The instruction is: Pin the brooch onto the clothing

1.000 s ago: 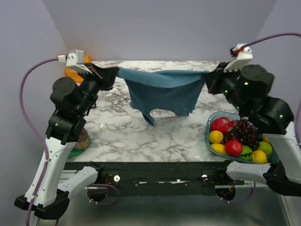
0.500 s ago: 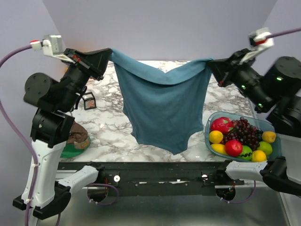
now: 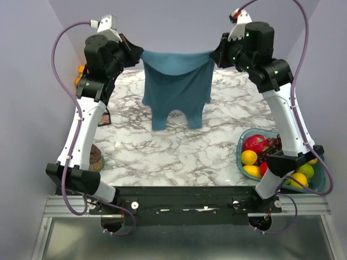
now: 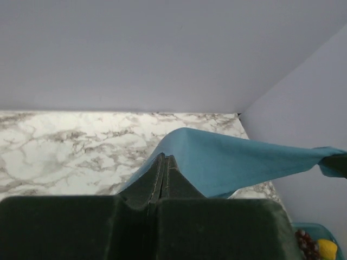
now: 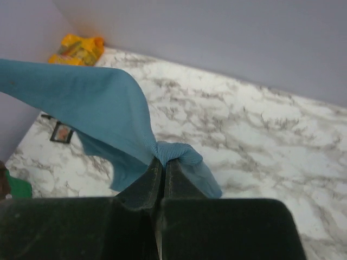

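Two grippers, one top. The left gripper (image 3: 135,54) is pressed together on one corner of the top (image 3: 176,81), and the right gripper (image 3: 216,56) is pressed together on the other corner. Both wrist views show the fingers meeting, with blue fabric bunched at the tips. The top is stretched from one gripper straight across to the other, its upper edge sagging a little midway between them. The rest hangs below both grippers over the table (image 3: 179,151). We count two hanging ends at the bottom with an arched gap between them, and we cannot tell whether they touch the table. Below the right gripper, near that arm's base, sits one bowl (image 3: 242,145) of fruit. The arm partly hides it, so we give no sure fruit count. Just beside the left gripper, on its outer side, is one yellow bag (image 5: 78,49). Below the left gripper stands one small black-framed box (image 5: 61,131) with a reddish blur inside, too small to tell. Nearer that arm's base is one brown lump on a green dish (image 3: 93,172).
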